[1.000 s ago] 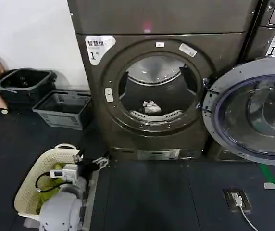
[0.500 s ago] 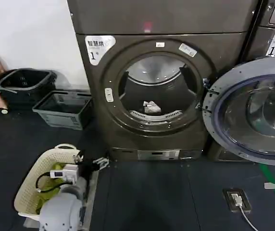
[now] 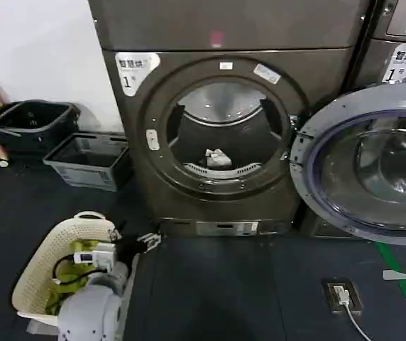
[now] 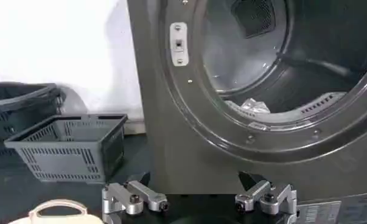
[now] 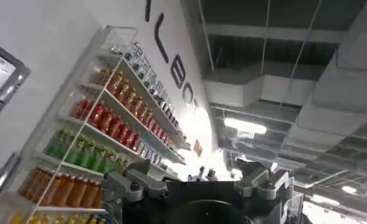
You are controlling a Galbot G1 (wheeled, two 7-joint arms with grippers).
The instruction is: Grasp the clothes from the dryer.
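Lying in the dryer drum, the clothes; left gripper spread, below.

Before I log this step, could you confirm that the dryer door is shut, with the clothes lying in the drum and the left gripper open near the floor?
Not quite: the door is swung open to the right, as the head view shows. The clothes do lie in the dryer drum, and the left gripper is open near the floor.
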